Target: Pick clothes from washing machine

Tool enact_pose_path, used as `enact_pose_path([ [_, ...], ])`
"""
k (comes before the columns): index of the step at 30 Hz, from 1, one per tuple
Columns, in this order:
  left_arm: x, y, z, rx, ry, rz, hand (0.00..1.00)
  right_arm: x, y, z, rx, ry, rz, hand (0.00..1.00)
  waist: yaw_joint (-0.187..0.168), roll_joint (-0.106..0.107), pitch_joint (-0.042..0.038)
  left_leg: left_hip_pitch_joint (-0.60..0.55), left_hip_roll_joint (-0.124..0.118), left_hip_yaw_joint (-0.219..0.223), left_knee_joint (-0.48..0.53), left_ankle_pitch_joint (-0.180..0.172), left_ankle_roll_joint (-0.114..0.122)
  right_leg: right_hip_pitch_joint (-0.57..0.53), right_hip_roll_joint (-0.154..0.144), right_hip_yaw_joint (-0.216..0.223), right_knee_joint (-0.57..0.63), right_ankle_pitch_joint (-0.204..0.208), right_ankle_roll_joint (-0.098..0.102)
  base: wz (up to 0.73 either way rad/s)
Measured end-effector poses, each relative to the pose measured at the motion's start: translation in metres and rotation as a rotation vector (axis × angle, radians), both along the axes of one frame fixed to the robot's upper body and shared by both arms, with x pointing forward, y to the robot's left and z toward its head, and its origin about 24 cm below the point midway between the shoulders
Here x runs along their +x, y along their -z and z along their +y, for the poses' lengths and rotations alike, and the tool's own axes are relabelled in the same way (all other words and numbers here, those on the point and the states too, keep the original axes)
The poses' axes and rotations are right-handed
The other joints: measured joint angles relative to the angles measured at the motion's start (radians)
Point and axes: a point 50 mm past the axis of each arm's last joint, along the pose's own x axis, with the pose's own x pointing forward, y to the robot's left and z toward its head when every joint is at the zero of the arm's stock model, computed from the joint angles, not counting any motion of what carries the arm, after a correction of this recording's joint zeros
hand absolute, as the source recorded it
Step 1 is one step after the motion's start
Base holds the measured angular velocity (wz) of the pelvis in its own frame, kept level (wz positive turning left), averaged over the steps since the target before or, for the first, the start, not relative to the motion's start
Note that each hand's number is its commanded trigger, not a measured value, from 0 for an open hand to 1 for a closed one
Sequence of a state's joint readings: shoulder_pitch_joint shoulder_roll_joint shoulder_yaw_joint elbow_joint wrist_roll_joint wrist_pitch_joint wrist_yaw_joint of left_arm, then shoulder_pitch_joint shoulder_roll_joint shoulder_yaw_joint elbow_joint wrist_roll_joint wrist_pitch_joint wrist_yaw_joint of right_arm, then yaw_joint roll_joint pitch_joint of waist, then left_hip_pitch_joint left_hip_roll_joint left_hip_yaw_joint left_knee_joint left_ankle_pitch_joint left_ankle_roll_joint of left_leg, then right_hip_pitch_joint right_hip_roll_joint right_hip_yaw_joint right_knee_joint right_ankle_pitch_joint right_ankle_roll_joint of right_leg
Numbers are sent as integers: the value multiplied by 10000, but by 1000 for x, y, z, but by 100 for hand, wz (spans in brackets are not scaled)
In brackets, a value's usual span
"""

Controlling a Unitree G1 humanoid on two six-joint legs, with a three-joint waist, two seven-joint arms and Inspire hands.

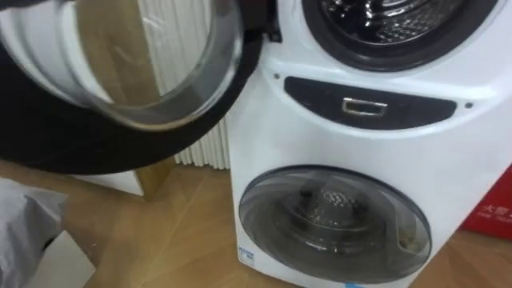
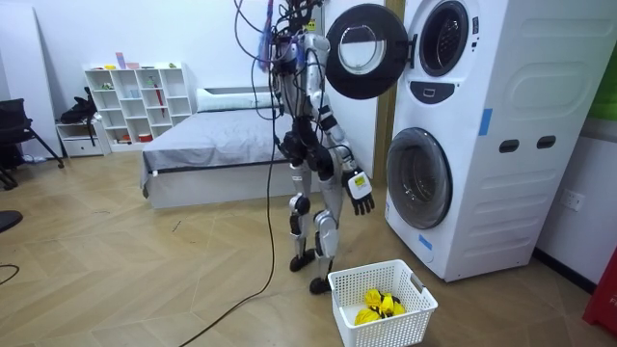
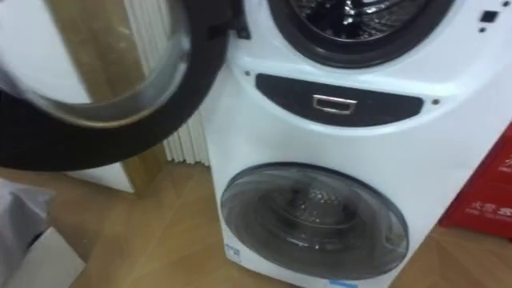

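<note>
I stand on the wooden floor facing a white stacked washing machine [image 2: 482, 125]. Its upper round door [image 1: 120, 72] is swung open to my left, and the drum [image 1: 376, 16] behind it shows shiny metal in the part I can see. A white basket [image 2: 410, 289] sits on the floor beside my feet with yellow cloth [image 2: 379, 304] in it. My right hand [image 2: 359, 190] hangs at hip height between me and the machine, open and holding nothing.
The lower drum door [image 1: 336, 220] is closed. A red box [image 1: 496, 208] stands to the machine's right and a white radiator [image 1: 204, 148] to its left. A grey-white object [image 1: 24, 224] lies at my lower left. A bed [image 2: 212, 145] and a white shelf [image 2: 135, 101] stand behind me.
</note>
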State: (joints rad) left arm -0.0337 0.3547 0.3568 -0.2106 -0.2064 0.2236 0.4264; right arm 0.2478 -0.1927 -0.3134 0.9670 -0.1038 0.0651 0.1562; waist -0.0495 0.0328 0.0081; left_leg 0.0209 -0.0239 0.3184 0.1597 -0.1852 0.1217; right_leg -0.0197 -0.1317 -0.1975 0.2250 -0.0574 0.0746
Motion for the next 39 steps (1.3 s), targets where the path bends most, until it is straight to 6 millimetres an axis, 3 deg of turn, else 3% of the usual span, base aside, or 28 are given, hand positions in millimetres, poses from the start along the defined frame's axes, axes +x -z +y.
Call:
enact_pose_path([
  [5,1,-2,-23,-842,1903,-315,0,-1,2,6,422,498,47,0,16,93,-39,75,81,1305,-83,-142,156,-376,234,-91,409,-31,-57,15],
  [7,4,-1,-31,-836,2703,-230,0,-2,3,7,539,661,45,0,29,140,-55,79,100,1499,-85,-219,15,-393,433,-153,514,-71,-119,19],
  [8,6,0,-36,-829,3124,-93,0,0,2,7,562,710,-10,0,86,191,-82,85,116,1512,-36,-334,-313,-393,597,-259,542,-97,-205,0],
  [9,8,3,-42,-873,3527,67,0,3,1,8,610,742,-132,0,173,175,-112,62,110,1451,261,-473,-1389,-401,741,-282,515,-128,-413,0],
  [10,9,4,-46,-886,3797,129,0,4,1,8,655,792,-179,0,261,24,-169,-83,72,1094,666,-465,-1813,-434,694,-230,514,-63,-513,10],
  [11,16,1,-59,-698,4686,150,0,1,2,10,727,885,-149,0,533,-247,-84,-834,201,-570,2346,-930,-1021,-848,446,46,1199,-81,-384,26],
  [12,18,-8,-72,-508,5598,-151,0,4,0,5,627,1000,-275,0,501,97,-122,-1444,389,-1167,3334,-1976,-726,-1305,445,283,1843,-520,-33,20],
  [13,17,-9,-75,-530,5838,-190,0,8,0,5,590,944,-367,0,509,31,-157,-1474,381,-906,3350,-1972,-590,-1391,336,234,2013,-684,117,-18],
  [14,15,-4,-77,-700,6063,-49,0,13,-2,4,562,871,-562,0,588,67,-213,-1060,393,-386,2821,-1855,-612,-1278,255,-6,2013,-879,73,-56],
  [15,15,0,-79,-796,6272,218,0,17,-3,5,573,717,-695,0,540,193,-214,-418,385,8,1989,-1544,-1102,-989,386,-313,1737,-977,-82,-65],
  [16,15,4,-83,-877,6663,415,0,19,-2,9,728,597,-697,0,484,31,-404,-86,239,89,1514,-1027,-2464,-821,317,-506,1350,-962,-322,-33],
  [17,16,2,-87,-739,7033,442,0,20,-1,12,838,561,-702,0,503,-250,-355,-266,219,-137,1797,-966,-1949,-838,149,-498,1433,-938,-257,0],
  [18,23,-9,-103,-92,8232,354,0,16,0,14,960,714,-662,0,436,-240,-255,-577,631,-898,2397,-1394,-1060,-958,-258,-540,1836,-937,-45,12],
  [19,21,-12,-109,91,8672,281,0,16,0,13,911,736,-617,0,324,-173,-262,-709,615,-665,2579,-1735,-633,-936,-388,-585,1920,-1026,137,-15],
  [20,18,-6,-116,-56,9165,449,0,19,0,13,830,696,-697,0,238,-150,-263,-556,683,-81,2600,-1780,-412,-635,-570,-578,1667,-1126,310,-42],
  [21,17,-5,-123,-490,9612,355,0,22,-1,13,795,565,-807,0,152,-60,-252,-173,669,301,2126,-1716,-339,-308,-579,-701,1322,-1138,330,-54],
  [23,14,-9,-133,-554,10485,144,0,22,0,17,849,345,-746,0,117,27,-224,189,605,817,1662,-1540,-156,-21,-388,-763,790,-1125,330,-65],
  [24,12,-10,-138,-654,11005,61,0,24,0,20,909,145,-753,0,37,105,-185,258,593,1033,1598,-1513,-157,216,-215,-720,334,-1022,305,-81],
  [26,10,-10,-144,-968,11663,-76,0,28,0,23,964,-34,-917,0,-92,121,-197,266,486,1165,1474,-1506,-163,408,-31,-607,-159,-475,250,-60],
  [28,8,-9,-150,-1326,12246,-122,0,34,0,24,945,-82,-1069,0,-114,267,-136,274,413,1172,1363,-1471,-138,438,22,-518,-536,-366,475,-59],
  [29,8,-8,-153,-1381,12520,-91,0,36,0,26,1002,-129,-1083,0,-137,281,-110,318,379,1120,1183,-1327,-186,355,111,-471,-609,-334,439,-49],
  [33,4,-5,-157,-1626,12989,-6,0,43,-1,28,1055,-217,-1274,0,-217,218,-106,828,372,651,357,-907,-534,400,313,-323,-718,-380,161,-35],
  [36,1,0,-156,-1872,13111,37,0,57,-5,33,1013,-652,-1705,0,-269,124,-45,1075,463,41,162,-765,-750,561,502,-278,-715,-463,23,-11],
  [39,-2,8,-159,-2169,13247,242,0,69,-8,37,1066,-920,-2101,0,-317,62,-15,1142,581,-230,64,-720,-824,608,663,-350,-731,-522,-72,7],
])
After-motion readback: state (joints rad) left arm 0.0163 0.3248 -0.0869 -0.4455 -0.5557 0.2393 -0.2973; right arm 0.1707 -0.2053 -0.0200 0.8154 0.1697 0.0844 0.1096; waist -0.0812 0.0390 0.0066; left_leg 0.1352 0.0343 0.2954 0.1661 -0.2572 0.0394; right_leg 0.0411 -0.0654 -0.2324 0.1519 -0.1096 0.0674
